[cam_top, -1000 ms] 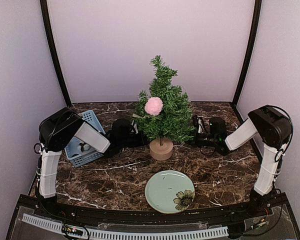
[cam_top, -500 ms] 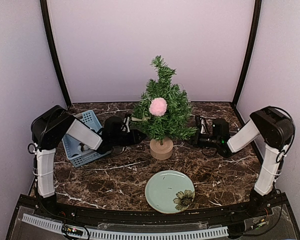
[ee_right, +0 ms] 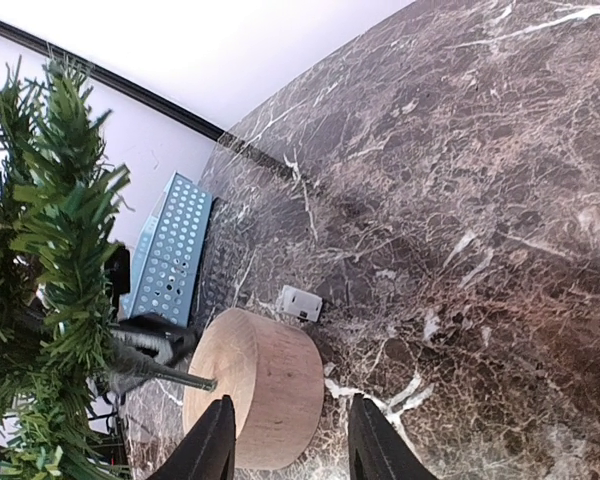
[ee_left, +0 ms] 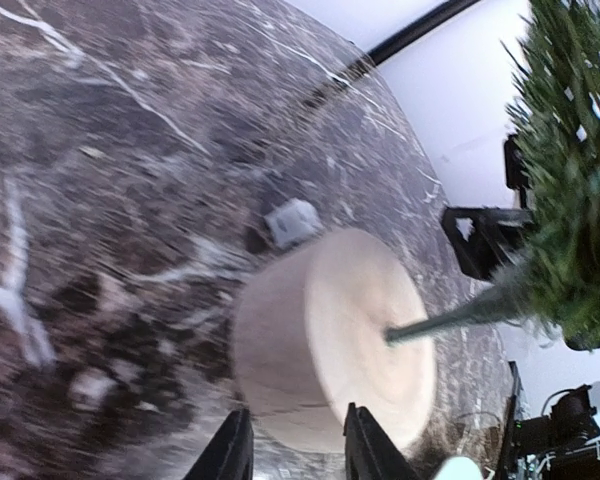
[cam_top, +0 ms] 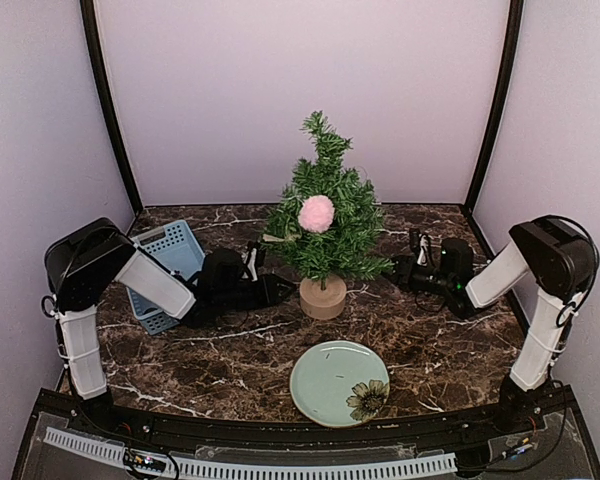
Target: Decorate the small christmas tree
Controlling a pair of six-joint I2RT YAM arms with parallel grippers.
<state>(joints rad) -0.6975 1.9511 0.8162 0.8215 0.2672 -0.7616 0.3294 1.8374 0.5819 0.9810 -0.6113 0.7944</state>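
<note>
Tabletop from above carries the small christmas tree at its middle, with the left gripper and right gripper low on either side. In the left wrist view the jaws stand parted and empty, the wood stump just ahead. In the right wrist view the jaws are likewise apart, grasping nothing.

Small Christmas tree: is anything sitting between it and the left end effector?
Nothing visible does. The left end effector faces the small Christmas tree at its wooden stump base, with only bare marble table between. A small grey tag lies beside the base, off that line.
</note>
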